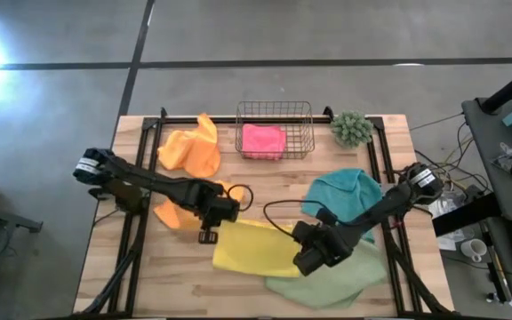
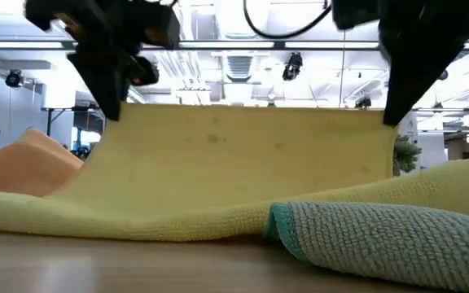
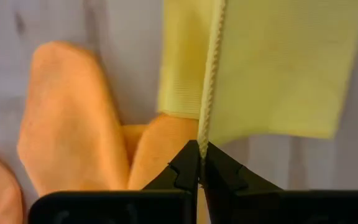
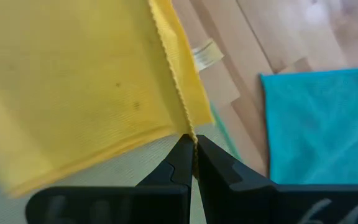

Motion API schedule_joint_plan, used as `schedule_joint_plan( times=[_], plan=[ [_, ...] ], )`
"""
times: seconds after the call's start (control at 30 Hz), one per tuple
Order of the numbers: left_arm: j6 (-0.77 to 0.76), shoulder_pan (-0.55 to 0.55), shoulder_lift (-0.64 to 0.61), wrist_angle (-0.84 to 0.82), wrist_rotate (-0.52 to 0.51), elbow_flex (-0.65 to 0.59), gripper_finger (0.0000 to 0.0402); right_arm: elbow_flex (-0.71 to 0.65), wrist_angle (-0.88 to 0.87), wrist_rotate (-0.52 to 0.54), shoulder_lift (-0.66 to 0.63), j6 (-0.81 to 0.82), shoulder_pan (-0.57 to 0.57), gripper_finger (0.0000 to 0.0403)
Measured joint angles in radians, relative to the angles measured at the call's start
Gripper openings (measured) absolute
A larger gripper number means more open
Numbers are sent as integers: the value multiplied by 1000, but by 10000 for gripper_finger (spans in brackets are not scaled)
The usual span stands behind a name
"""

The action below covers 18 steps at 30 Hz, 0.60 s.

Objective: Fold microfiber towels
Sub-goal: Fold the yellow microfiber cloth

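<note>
You're gripping the yellow towel [image 1: 254, 246] with both pincers, left gripper [image 3: 201, 152] and right gripper [image 4: 193, 144] pinching its edge, lifting.

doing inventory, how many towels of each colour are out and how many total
orange towels: 2, one at the back, one under the left arm
yellow towel: 1, held by the left gripper and right gripper
pink towel: 1, in the wire basket
teal towel: 1
light green towel: 1
total: 6
</note>
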Motion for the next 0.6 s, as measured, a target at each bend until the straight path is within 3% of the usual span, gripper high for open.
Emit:
schedule_joint_plan(
  times=[0.4,0.6],
  plan=[
    [51,55,0,119,0,-65,4,-80,96,-77,0,-87,-83,9],
    [49,56,0,122,-1,-64,61,-76,106,-103,0,-110,-112,43]
  ],
)
